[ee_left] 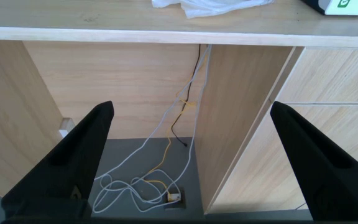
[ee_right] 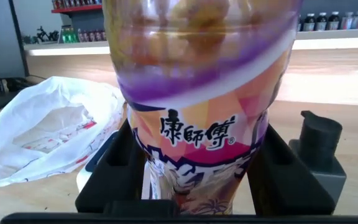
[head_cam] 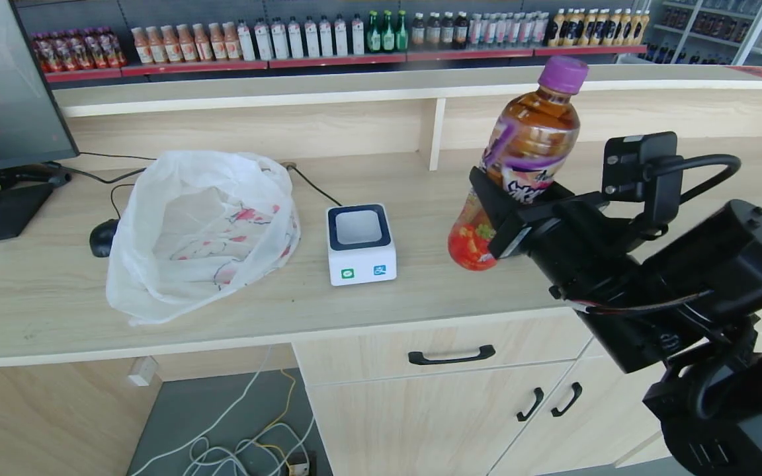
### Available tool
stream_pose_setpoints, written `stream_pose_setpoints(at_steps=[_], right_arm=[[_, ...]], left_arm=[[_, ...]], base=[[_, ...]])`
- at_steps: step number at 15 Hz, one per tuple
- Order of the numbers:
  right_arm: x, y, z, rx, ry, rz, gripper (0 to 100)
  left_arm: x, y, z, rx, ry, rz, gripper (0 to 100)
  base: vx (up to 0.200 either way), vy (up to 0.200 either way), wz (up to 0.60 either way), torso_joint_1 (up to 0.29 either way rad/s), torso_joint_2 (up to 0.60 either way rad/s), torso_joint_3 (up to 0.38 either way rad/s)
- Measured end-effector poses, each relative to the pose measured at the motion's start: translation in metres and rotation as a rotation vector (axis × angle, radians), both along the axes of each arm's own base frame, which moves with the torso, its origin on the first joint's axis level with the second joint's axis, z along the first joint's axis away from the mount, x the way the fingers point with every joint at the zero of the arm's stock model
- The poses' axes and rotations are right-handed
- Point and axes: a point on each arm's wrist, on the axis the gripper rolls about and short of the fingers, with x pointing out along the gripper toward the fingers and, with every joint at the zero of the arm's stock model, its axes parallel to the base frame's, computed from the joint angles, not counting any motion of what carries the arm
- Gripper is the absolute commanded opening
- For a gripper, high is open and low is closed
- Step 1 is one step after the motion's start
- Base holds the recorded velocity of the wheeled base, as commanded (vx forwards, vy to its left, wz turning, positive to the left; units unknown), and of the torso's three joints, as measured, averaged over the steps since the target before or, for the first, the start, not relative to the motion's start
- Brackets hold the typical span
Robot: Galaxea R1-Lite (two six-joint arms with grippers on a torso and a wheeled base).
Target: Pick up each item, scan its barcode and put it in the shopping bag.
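As the bottle is clamped between the fingers of the right gripper, it is held in the air over the right part of the counter and touches nothing else. The grip is taken around the labelled middle of the bottle, so the purple cap and the red lower end are left free. The long axis is kept nearly upright, with the cap on top and leaned a little to the right.

The scanner is found to the left of the bottle, near to it but clearly apart and lower, and its dark-framed window is turned upward. The shopping bag is placed just beside the scanner on the far side, with its mouth open. The order along the counter, from the right, is therefore bottle, scanner, bag.

It is judged that scanning is the step in hand. A move to the left and downward is needed, and probably the bottle must be tipped so that its side is shown to the window. Where the barcode sits on the label cannot be told.

The left gripper is seen below the counter edge, its fingers spread wide with nothing between them. The right arm is thus much nearer to the scanner.
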Motion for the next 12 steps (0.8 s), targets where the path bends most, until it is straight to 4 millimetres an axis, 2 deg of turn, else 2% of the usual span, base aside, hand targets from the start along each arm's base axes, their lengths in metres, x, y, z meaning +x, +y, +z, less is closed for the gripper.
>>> stream_pose_setpoints(at_steps=[2, 7, 12], right_arm=[[0.010, 0.001, 0.006, 0.027, -0.023, -0.018, 0], [0.025, 0.008, 0.005, 0.058, -0.022, -0.018, 0], [0.039, -0.003, 0.005, 0.076, -0.021, -0.061, 0]], left_arm=[[0.000, 0.000, 0.000, 0.000, 0.000, 0.000, 100], [0.000, 0.000, 0.000, 0.000, 0.000, 0.001, 100], [0.000, 0.000, 0.000, -0.002, 0.000, 0.000, 100]], base=[[0.000, 0.000, 0.00, 0.000, 0.00, 0.000], [0.000, 0.000, 0.00, 0.000, 0.00, 0.000], [0.000, 0.200, 0.00, -0.001, 0.00, 0.003]])
